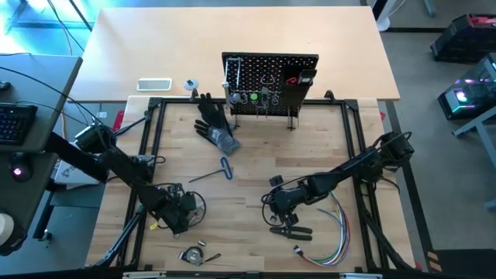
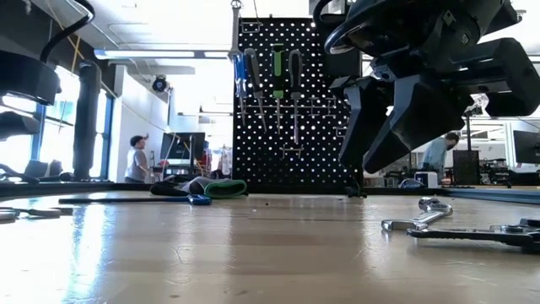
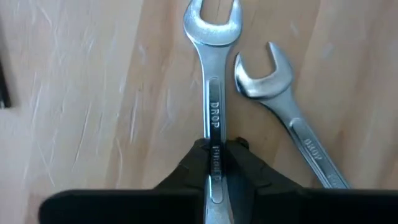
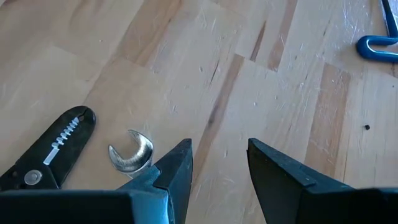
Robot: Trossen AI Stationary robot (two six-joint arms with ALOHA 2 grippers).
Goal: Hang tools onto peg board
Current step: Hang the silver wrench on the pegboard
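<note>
Two silver wrenches lie side by side on the wooden table (image 1: 256, 194), well in front of the peg board (image 1: 270, 80) and toward its left end. The left gripper (image 3: 214, 163) is clamped on the shank of one wrench (image 3: 212, 93), its dark fingers (image 3: 245, 167) pressed against both sides of the steel bar, whose open-ended head points away from the wrist. The second wrench (image 3: 286, 109) rests just beside it, angled away and not gripped.

The right gripper (image 4: 219, 163) hangs low over the table in front of the peg board's right half, its jaws apart with bare wood between them. Near it lie another small wrench head (image 4: 132, 152) and a black stripping tool (image 4: 53, 149).

The peg board stands upright at the far edge of the work area, with a few screwdrivers (image 2: 277, 80) already hanging on its front. Between the board and the grippers, nearer the board's left side, a blue-handled hex key (image 1: 219, 170) lies flat. A black glove (image 1: 211, 116) lies just in front of the board's left end. A bundle of coloured wires (image 1: 329, 240) curls on the table beyond the right gripper, on the side away from the board.
</note>
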